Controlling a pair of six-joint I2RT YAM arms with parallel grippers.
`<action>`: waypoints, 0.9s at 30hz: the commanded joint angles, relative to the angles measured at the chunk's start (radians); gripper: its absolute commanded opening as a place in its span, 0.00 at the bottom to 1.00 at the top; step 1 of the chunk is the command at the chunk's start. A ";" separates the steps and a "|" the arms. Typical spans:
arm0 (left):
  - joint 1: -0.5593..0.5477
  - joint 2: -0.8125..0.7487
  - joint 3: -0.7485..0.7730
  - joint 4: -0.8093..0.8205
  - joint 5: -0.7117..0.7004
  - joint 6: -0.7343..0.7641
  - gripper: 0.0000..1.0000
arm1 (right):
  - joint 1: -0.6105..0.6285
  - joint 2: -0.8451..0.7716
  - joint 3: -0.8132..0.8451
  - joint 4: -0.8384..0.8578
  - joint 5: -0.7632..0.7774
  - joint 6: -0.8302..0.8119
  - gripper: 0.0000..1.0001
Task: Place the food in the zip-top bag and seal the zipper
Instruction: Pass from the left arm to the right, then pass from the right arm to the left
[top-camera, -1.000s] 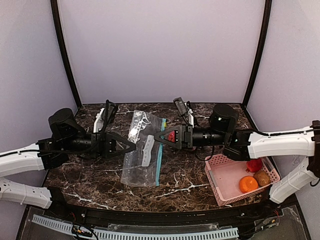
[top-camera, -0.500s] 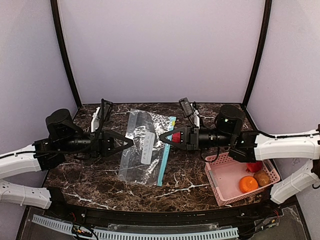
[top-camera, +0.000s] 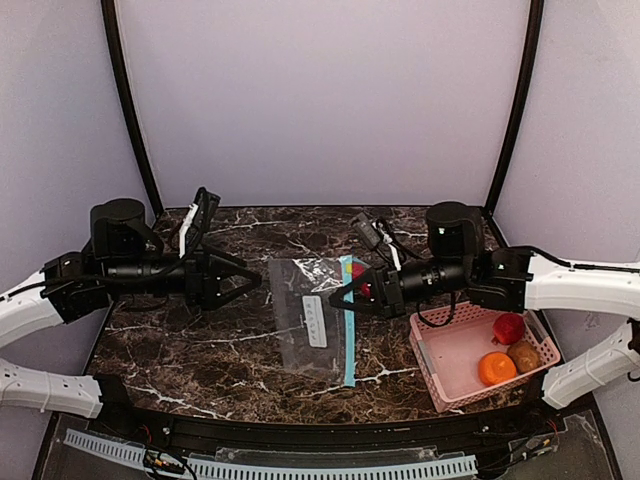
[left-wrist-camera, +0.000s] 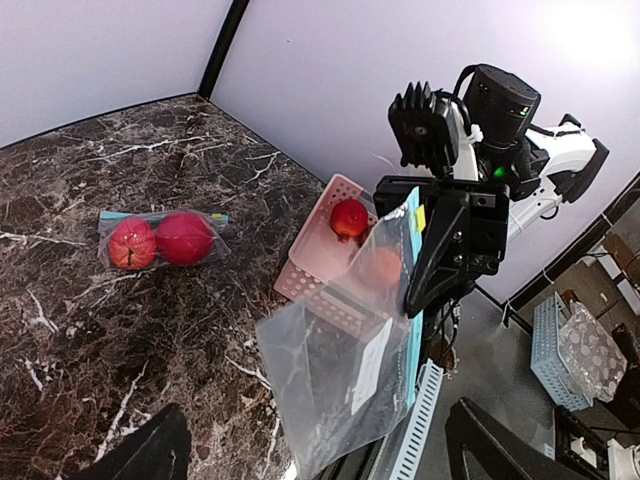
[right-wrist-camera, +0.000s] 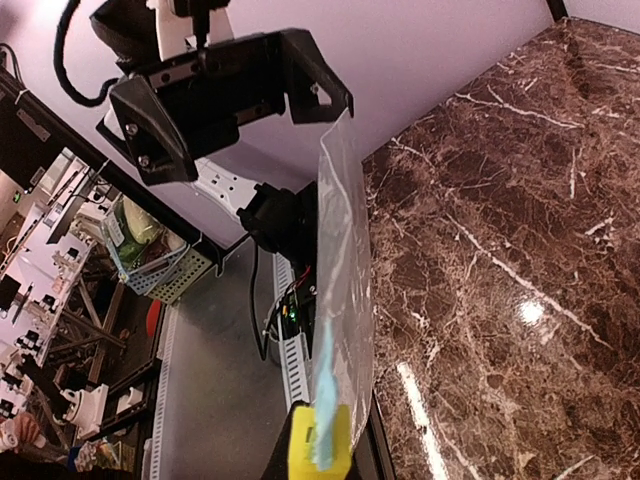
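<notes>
Currently: bag (top-camera: 312, 325), hung by its zipper strip from the right gripper (top-camera: 347, 299), clamped shut to keep it up; left gripper (top-camera: 243, 290), wide, empty, apart; fruit (top-camera: 495, 368) waiting in basket (top-camera: 450, 350)

Clear bag (top-camera: 315, 318) hanging; fruit (top-camera: 496, 368) in basket (top-camera: 424, 358)

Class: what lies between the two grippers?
In the top view, the clear zip-top bag, pinched at its blue zipper edge by the right gripper; the left gripper stands open, apart from it.
</notes>
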 joint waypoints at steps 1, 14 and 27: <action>-0.003 0.055 0.078 -0.124 -0.005 0.118 0.90 | 0.007 -0.007 0.042 -0.193 -0.126 -0.096 0.00; -0.118 0.259 0.136 0.048 0.212 0.093 0.86 | 0.095 0.102 0.118 -0.294 -0.209 -0.157 0.00; -0.183 0.292 0.068 0.215 0.236 0.009 0.24 | 0.107 0.138 0.141 -0.298 -0.214 -0.176 0.00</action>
